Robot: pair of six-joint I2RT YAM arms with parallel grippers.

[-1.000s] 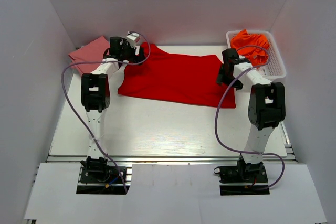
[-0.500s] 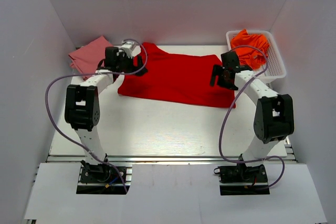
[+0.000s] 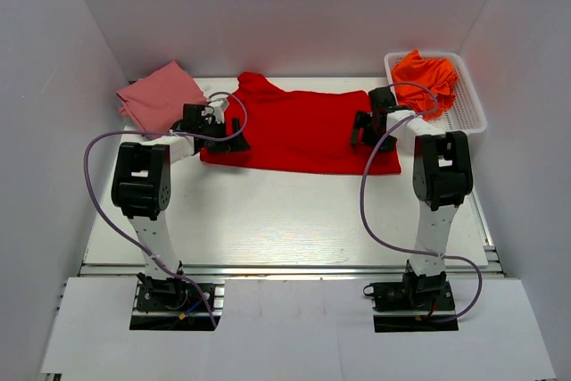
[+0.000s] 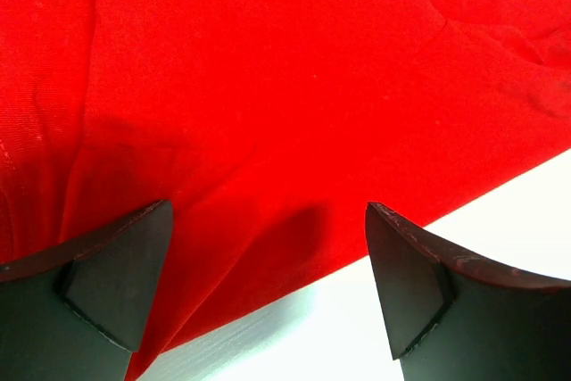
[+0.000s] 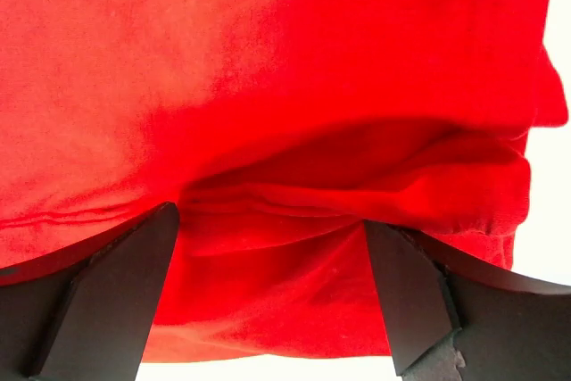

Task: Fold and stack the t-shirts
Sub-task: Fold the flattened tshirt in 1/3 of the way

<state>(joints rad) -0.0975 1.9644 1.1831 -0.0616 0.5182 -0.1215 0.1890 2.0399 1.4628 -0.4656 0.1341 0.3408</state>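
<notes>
A bright red t-shirt (image 3: 299, 131) lies spread flat across the back half of the white table (image 3: 268, 211). My left gripper (image 3: 230, 134) is low over the shirt's near-left edge, open. In the left wrist view its fingers straddle the red cloth (image 4: 294, 86) where the hem meets the table (image 4: 500, 220), and the left gripper (image 4: 268, 220) holds nothing. My right gripper (image 3: 361, 129) is low over the shirt's right end, open. In the right wrist view the right gripper (image 5: 272, 220) has wrinkled red cloth (image 5: 268, 60) bunched between its spread fingers.
A folded dusty pink t-shirt (image 3: 159, 94) lies at the back left corner. A white mesh basket (image 3: 470, 115) at the back right holds crumpled orange t-shirts (image 3: 426, 73). White walls close in the table on three sides.
Both arms have come down. The left gripper moved from the shirt's back-left corner toward its near-left edge. The right gripper moved left and lower onto the shirt's right end.
</notes>
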